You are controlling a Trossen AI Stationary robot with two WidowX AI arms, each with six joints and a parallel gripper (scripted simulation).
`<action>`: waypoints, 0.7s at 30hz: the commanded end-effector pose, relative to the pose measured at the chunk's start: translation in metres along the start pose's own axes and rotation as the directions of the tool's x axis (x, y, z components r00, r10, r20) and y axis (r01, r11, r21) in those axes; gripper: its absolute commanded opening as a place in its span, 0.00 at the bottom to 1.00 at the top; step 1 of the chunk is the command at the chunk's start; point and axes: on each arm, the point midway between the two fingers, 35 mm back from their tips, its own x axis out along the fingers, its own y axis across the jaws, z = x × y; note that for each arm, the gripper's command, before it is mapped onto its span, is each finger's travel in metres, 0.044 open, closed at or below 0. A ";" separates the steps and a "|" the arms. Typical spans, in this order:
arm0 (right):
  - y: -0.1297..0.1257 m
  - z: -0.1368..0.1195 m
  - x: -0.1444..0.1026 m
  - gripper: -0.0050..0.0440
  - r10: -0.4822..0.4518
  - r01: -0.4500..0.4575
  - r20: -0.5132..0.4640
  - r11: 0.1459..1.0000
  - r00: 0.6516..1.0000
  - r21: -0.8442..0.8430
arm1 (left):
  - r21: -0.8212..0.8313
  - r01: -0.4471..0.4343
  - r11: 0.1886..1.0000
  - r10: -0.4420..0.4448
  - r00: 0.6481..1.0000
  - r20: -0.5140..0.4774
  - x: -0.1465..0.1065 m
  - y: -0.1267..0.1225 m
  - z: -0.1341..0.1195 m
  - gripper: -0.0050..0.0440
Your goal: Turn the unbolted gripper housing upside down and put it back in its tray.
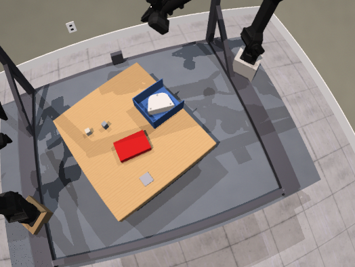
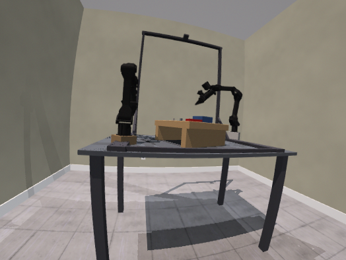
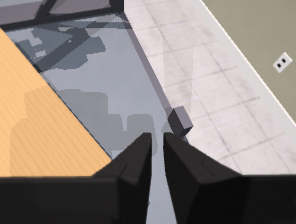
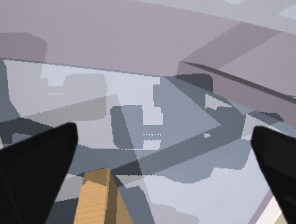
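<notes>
Apparently, housing (image 1: 160, 102) apart from left hand (image 1: 144, 19) (image 2: 197, 103) (image 3: 157, 135)

red block (image 1: 132, 146) (image 2: 193, 120) | pale square tile (image 1: 146, 179) | two small cubes

The smooth, matt surface (image 1: 183, 146) (image 2: 206, 125) (image 3: 45, 125) looks like grained wood; the housing (image 1: 160, 101) resembles smooth matt plastic.

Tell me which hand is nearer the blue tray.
Left. The left hand hangs higher than the blue tray, toward the outlet wall; the right hand is across the wooden platform.
</notes>
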 end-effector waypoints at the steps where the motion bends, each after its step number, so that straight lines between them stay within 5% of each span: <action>1: -0.011 -0.036 -0.011 0.99 -0.103 0.107 -0.031 0.959 0.994 0.262 | -0.047 -0.058 0.997 0.057 0.998 -0.012 0.000 0.021 -0.001 0.10; 10: -0.010 -0.116 -0.025 0.99 -0.232 0.264 -0.150 0.616 0.961 0.742 | -0.146 -0.170 0.975 0.161 0.984 -0.074 0.003 0.061 -0.018 0.10; 12: -0.010 -0.116 -0.025 0.99 -0.232 0.264 -0.150 0.616 0.961 0.742 | -0.146 -0.170 0.975 0.161 0.984 -0.074 0.003 0.061 -0.018 0.10; 13: -0.008 -0.126 -0.027 0.99 -0.254 0.290 -0.184 0.487 0.950 0.824 | -0.157 -0.183 0.971 0.172 0.982 -0.082 0.003 0.066 -0.020 0.10; 21: 0.023 -0.212 -0.052 0.99 -0.302 0.368 -0.361 -0.035 0.882 0.929 | -0.250 -0.301 0.920 0.268 0.950 -0.158 0.002 0.106 -0.042 0.10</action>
